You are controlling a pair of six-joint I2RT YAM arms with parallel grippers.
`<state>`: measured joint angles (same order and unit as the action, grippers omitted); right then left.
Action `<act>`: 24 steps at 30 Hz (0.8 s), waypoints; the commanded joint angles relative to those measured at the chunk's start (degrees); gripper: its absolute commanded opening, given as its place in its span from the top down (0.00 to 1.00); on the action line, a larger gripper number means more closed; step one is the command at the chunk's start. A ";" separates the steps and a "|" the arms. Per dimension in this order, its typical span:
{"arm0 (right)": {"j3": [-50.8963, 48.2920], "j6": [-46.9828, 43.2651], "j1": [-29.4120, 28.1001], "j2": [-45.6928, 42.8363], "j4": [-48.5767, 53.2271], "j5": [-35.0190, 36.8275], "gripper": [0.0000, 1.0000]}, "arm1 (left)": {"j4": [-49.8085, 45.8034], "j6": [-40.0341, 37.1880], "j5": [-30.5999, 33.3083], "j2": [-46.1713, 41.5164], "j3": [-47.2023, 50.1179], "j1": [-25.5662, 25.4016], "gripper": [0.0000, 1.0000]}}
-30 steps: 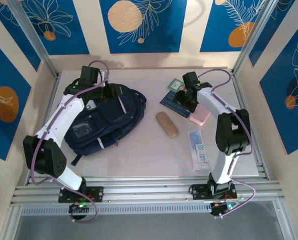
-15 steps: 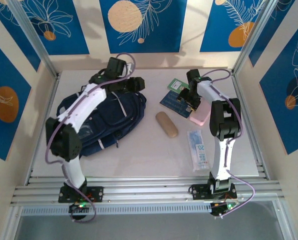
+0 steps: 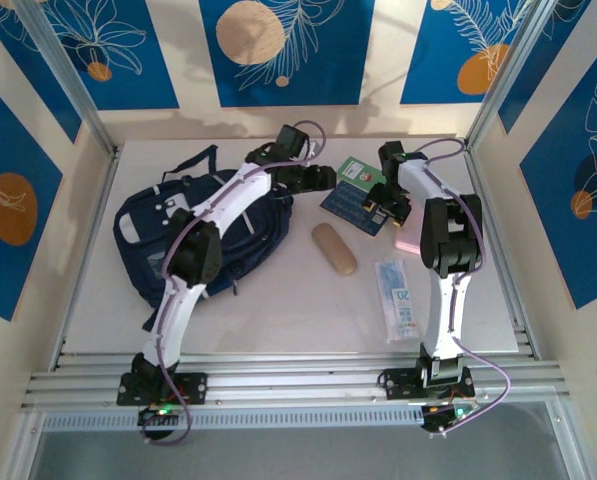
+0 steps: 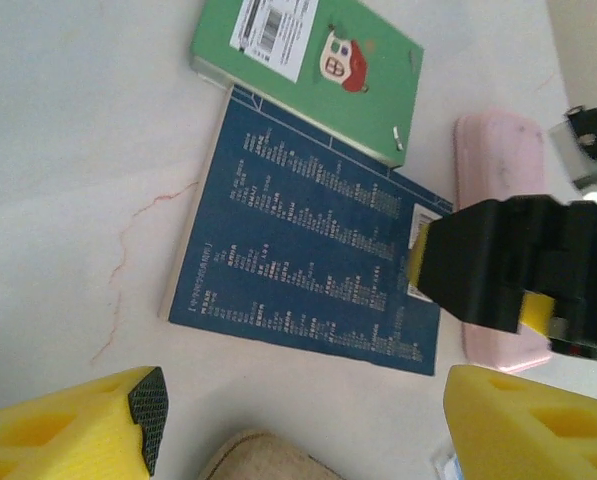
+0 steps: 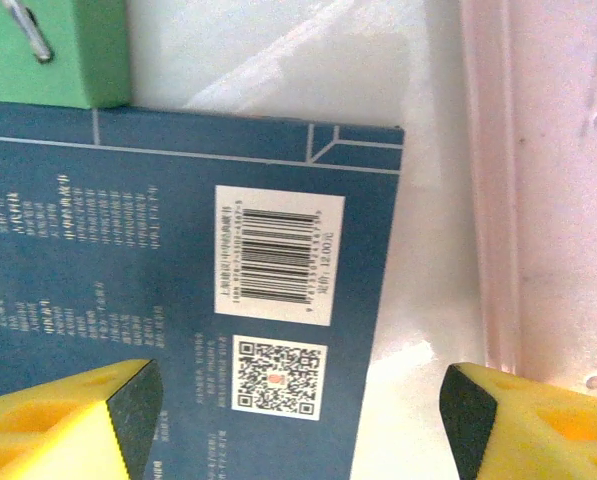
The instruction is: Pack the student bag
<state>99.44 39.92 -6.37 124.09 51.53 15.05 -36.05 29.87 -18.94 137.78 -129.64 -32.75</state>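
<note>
The student bag [image 3: 140, 246] lies flat on the left half of the table [image 3: 278, 312], with its dark straps toward the far edge and its white patches facing up. The left arm stretches across the top of the bag. The left gripper [image 3: 316, 178] hangs just past the bag's far right edge, between the bag and the books. Seen from the left wrist, its yellow fingers [image 4: 78, 430] stand wide apart with nothing between them, so it is released. Below it are bare table, the rounded end of a tan case [image 4: 260, 456] and the near edge of a blue book [image 4: 308, 265]. A green book [image 3: 358, 171] lies on the far end of the blue book [image 3: 346, 204], and a pink case [image 3: 408, 236] lies just beside the blue book on its right. The right gripper [image 3: 382, 207] hovers over the barcode corner of the blue book [image 5: 178, 280], well apart from the bag, with the tan case [image 3: 334, 248] and the books between them. Its fingers [image 5: 78, 420] are also spread and hold nothing; whether they touch the cover cannot be told. A clear packet [image 3: 398, 298] lies near the right arm.
</note>
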 commanded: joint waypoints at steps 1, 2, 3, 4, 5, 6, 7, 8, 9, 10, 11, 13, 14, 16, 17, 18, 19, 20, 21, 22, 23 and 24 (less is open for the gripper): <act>0.39 -1.50 1.14 1.30 1.67 -1.24 0.23 | -1.43 1.05 2.30 4.00 -5.44 -0.27 0.27; 0.30 -1.51 1.31 1.48 1.37 -2.40 0.23 | -1.67 1.17 2.83 5.32 -6.74 -0.29 0.27; -0.29 -1.75 1.51 1.50 0.50 -4.55 0.22 | -1.80 1.54 3.03 6.77 -8.09 -0.29 0.27; -0.60 -1.78 1.68 1.57 -0.26 -6.41 0.22 | -1.55 1.91 2.60 8.06 -9.16 -0.34 0.27; -0.76 -1.61 1.71 1.63 -0.53 -7.32 0.22 | -1.29 2.14 2.26 9.25 -9.93 -0.38 0.27; -1.01 -1.65 1.72 1.60 -1.08 -8.50 0.21 | -1.00 2.38 2.10 10.36 -10.64 -0.51 0.27; -1.17 -1.72 1.72 1.68 -1.65 -9.77 0.21 | -0.95 2.47 2.15 11.29 -11.33 -0.63 0.27; -1.11 -1.69 1.71 1.84 -1.78 -10.64 0.21 | -0.80 2.60 2.15 12.20 -11.77 -0.73 0.27; -1.13 -1.65 1.71 2.03 -2.07 -11.95 0.21 | -0.69 2.73 2.00 12.97 -12.14 -0.82 0.27; -1.33 -1.69 1.71 2.10 -2.75 -13.22 0.21 | -0.48 2.85 1.77 13.65 -12.45 -0.91 0.28; -1.27 -1.62 1.71 2.28 -2.75 -13.71 0.21 | -0.32 2.96 1.71 14.26 -12.68 -0.95 0.28; -1.15 -1.51 1.76 2.71 -2.55 -14.12 0.21 | -0.20 3.09 2.21 15.27 -13.26 -1.15 0.28; -1.02 -1.36 1.79 2.88 -2.29 -14.05 0.21 | 0.00 3.17 2.32 15.69 -13.48 -1.24 0.28; -0.31 -0.91 1.88 3.50 -0.98 -13.99 0.21 | 0.28 3.61 2.24 16.74 -14.16 -1.51 0.28; -0.22 -0.68 1.89 3.58 -0.72 -13.91 0.21 | 0.31 3.66 2.08 17.42 -14.66 -1.78 0.28; -0.31 -0.56 1.89 3.55 -0.73 -13.91 0.21 | 0.01 3.78 1.77 18.19 -15.56 -2.02 0.28; -0.37 -0.47 1.89 3.55 -0.73 -13.97 0.21 | -0.46 3.77 1.51 18.93 -16.53 -2.34 0.28; -0.47 -0.38 1.89 3.56 -0.84 -14.35 0.21 | -0.59 3.83 1.22 19.47 -16.99 -2.61 0.28; -0.84 -0.25 1.89 3.53 -1.47 -15.25 0.21 | -0.43 3.96 0.80 19.85 -17.19 -2.90 0.29; -1.56 -0.28 1.97 3.40 -2.63 -17.03 0.22 | -0.17 4.04 0.42 20.08 -17.25 -3.20 0.29; -2.21 -0.08 2.06 3.20 -3.76 -18.83 0.22 | 0.10 4.05 0.04 20.31 -17.27 -3.49 0.30; -2.92 0.34 2.23 2.96 -5.11 -20.92 0.23 | 0.28 4.06 -0.35 20.40 -17.23 -3.82 0.31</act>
<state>98.94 39.09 -4.16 126.52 48.66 1.61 -35.75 33.06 -16.86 155.94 -145.43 -34.89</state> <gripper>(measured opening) 0.774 0.694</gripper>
